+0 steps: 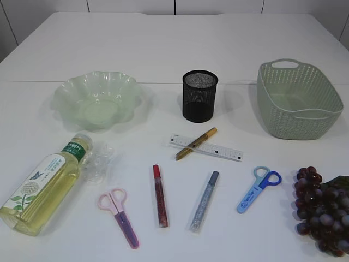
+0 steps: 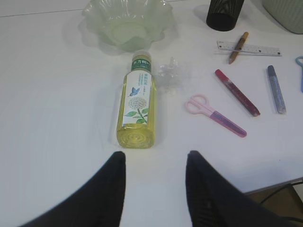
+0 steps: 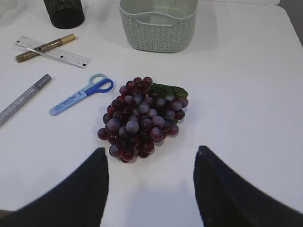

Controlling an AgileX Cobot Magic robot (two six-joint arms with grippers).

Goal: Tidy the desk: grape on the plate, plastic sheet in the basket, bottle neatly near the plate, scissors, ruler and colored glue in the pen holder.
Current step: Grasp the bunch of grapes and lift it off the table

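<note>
On the white bench (image 1: 163,49) the black mesh pen holder (image 1: 199,95) stands near the middle and serves as landmark. To its left sits the green plate (image 1: 98,99); to its right, the basket (image 1: 299,98). Just in front of the holder lies the ruler (image 1: 206,147) with a gold glue pen (image 1: 196,143) across it. Further forward lie a red glue (image 1: 160,195) and a silver glue (image 1: 205,200), flanked by pink scissors (image 1: 120,214) and blue scissors (image 1: 258,189). The bottle (image 1: 44,183) lies on its side well to the holder's front-left, cap toward the plate, the crumpled plastic sheet (image 1: 97,162) just beside its neck.

The left fingers (image 2: 154,184) stand apart and hold nothing; the bottle's base (image 2: 135,137) lies just ahead of the gap between them. The right fingers (image 3: 150,184) stand wider apart, also with nothing held; the grape (image 3: 142,118) lies just ahead, between their lines and apart from them.
</note>
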